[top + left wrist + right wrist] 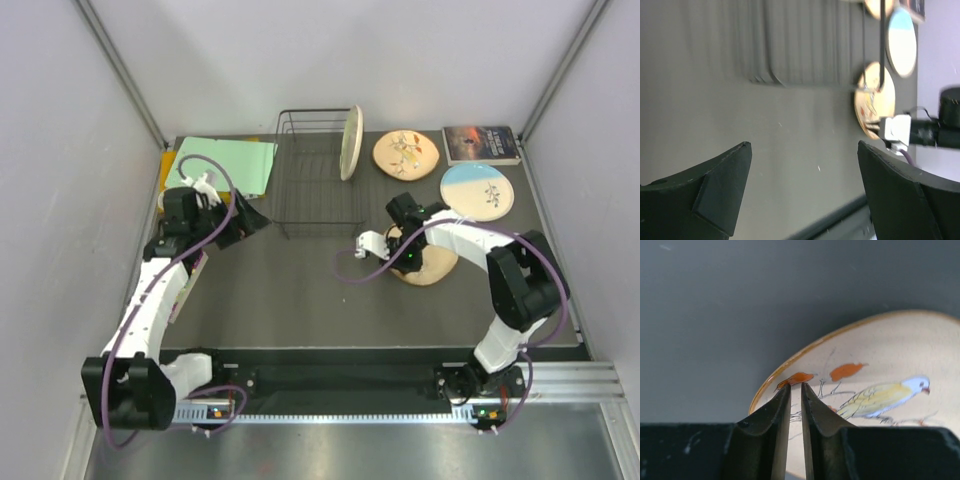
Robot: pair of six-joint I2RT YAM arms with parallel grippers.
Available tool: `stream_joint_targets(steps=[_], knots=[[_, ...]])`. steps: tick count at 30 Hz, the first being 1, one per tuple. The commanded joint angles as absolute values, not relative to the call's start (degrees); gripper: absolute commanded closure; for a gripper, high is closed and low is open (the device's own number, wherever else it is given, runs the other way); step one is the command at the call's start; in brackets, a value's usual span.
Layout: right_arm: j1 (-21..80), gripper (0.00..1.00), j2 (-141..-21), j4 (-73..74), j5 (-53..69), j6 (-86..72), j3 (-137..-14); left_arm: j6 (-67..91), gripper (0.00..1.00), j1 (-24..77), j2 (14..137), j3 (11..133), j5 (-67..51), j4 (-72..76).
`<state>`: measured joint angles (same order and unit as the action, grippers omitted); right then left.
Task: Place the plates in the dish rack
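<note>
Your left gripper is wide open and holds nothing. It hangs by the near left corner of the dish rack. Your right gripper has its fingers almost pressed together, with only a thin slit between them and nothing in it. It sits over the edge of a bird plate, right of the rack on its near side. The cream plate stands up inside the rack's right end. A second bird plate and the blue plate lie flat, right of the rack. The book beyond the blue plate has words too small to read.
</note>
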<state>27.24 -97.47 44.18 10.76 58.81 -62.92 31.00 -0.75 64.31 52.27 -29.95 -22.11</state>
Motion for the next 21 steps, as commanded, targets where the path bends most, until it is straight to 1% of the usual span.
stream_joint_targets(steps=[1,2,8,10,11,12,13,14,15,16,17,18,19,20,21], knots=[[32.3,0.84,-95.6,52.0,17.8,55.4,-62.2,31.1,0.09,5.2,59.3,48.9,-33.6,-22.9],[33.9,0.84,-95.5,52.8,18.1,54.8,-62.5,30.4,0.09,6.7,58.9,47.3,-33.6,-23.7],[40.0,0.83,-92.7,52.6,22.1,50.6,-62.6,30.2,0.09,8.5,57.1,43.2,-35.1,-23.9],[39.6,0.83,-90.0,50.4,22.9,46.2,-63.1,30.8,0.09,8.7,57.0,42.0,-35.2,-23.7],[37.0,0.82,-88.5,47.6,22.8,44.3,-63.5,31.2,0.09,8.9,57.0,41.6,-35.4,-23.5],[34.6,0.76,-87.0,46.2,23.4,39.8,-64.4,31.5,0.09,9.1,57.0,41.1,-35.4,-22.9],[31.7,0.73,-84.2,45.1,24.3,37.6,-65.4,31.8,0.09,9.3,57.3,40.2,-35.6,-22.2],[24.5,0.67,-83.2,43.8,25.7,35.4,-66.3,32.8,0.09,10.4,57.7,39.8,-35.8,-21.5],[20.7,0.53,-82.2,43.6,29.6,31.2,-68.5,33.4,0.09,11.2,58.1,39.4,-35.8,-18.8],[16.8,0.48,-81.0,44.0,31.8,29.5,-69.6,34.0,0.10,12.3,59.4,38.8,-35.2,-17.2],[10.2,0.42,-81.0,44.8,33.8,27.0,-70.6,35.1,0.11,15.1,60.3,38.4,-35.0,-15.1],[7.2,0.36,-81.5,46.6,37.1,27.0,-72.8,35.6,0.12,16.6,62.1,37.8,-34.7,-10.9],[4.7,0.35,-83.6,51.5,38.9,27.7,-73.9,36.1,0.13,18.3,63.2,37.6,-34.2,-8.4],[0.5,0.35,-85.2,54.6,40.8,31.7,-75.0,37.1,0.16,21.5,64.3,37.5,-33.1,-6.3],[-2.7,0.32,-86.9,58.4,44.1,34.5,-77.2,37.6,0.16,22.9,66.6,37.5,-32.4,-4.2]])
